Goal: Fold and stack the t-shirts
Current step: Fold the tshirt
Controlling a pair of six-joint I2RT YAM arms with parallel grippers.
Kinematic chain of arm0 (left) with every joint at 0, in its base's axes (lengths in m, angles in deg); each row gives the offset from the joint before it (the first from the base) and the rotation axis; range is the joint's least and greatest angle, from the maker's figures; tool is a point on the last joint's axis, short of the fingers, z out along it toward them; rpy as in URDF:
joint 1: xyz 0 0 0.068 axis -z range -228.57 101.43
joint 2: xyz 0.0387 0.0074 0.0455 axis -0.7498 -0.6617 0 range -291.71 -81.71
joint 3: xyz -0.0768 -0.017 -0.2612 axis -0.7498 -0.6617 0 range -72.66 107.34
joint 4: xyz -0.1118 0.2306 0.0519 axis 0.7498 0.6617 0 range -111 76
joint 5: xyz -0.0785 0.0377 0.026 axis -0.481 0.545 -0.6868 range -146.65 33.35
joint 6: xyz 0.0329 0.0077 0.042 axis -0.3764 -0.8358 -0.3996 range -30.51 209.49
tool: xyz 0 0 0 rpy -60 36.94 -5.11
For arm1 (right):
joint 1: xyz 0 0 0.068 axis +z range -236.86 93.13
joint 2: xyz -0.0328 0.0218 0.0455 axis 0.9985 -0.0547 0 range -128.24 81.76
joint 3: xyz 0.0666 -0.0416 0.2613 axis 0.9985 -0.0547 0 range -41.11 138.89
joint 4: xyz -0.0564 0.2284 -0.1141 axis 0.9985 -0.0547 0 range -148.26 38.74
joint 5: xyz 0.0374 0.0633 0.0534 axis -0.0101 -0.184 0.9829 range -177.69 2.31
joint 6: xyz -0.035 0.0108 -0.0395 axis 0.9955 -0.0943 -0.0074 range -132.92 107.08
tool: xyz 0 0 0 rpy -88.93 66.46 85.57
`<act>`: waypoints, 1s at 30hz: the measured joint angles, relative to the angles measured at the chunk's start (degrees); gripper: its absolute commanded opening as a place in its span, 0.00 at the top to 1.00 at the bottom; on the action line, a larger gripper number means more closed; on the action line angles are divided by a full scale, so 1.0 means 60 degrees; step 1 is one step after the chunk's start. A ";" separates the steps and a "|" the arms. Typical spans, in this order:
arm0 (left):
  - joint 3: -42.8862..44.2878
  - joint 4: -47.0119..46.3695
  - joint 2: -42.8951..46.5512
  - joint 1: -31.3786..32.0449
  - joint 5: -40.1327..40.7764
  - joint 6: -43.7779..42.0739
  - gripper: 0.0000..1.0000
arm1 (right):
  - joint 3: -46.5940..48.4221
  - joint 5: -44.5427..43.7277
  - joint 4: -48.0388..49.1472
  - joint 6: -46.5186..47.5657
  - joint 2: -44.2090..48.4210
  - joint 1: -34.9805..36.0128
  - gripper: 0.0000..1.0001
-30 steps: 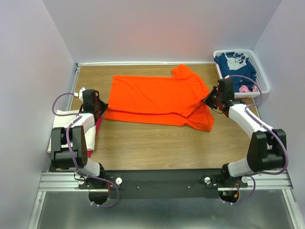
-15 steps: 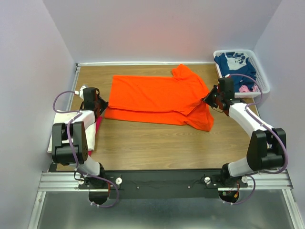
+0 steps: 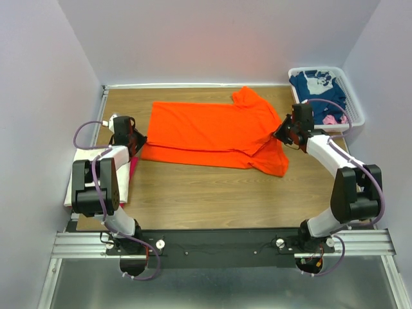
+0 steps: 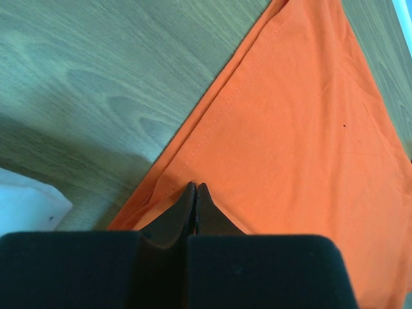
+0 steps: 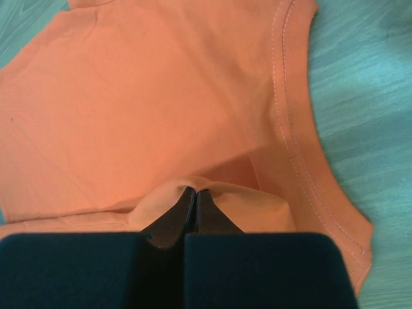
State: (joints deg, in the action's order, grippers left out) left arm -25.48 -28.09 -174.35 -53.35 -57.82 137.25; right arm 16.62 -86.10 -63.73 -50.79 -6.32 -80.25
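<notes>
On table (image 3: 212, 193) centre: orange shirt (image 3: 206, 129) spread flat, near long edge seems doubled over; left gripper (image 3: 137, 143) pinched tight on hem corner, right gripper (image 3: 282, 134) pinched tight on small ridge of cloth beside collar. Cloth light, soft, limp, will sag between grips. Best hold: stitched hem and collar seam, both ends, kept taut

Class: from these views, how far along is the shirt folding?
Done: a folded cream-white shirt over a magenta shirt, at the left. In hand: left gripper and right gripper, both shut, pinch opposite ends of the bright orange cloth t-shirt. Left: finishing that fold, then the navy printed shirt and pink cloth in the white slotted plastic basket.
</notes>
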 measured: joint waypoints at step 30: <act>0.0463 0.0652 0.0656 0.0058 -0.0426 -0.1049 0.54 | 0.0918 0.0153 0.0138 0.0051 -0.1752 -0.0076 0.48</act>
State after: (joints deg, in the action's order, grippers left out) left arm -22.70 -24.18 -170.42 -53.00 -60.37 130.96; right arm 22.13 -85.18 -62.90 -50.48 -16.83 -80.71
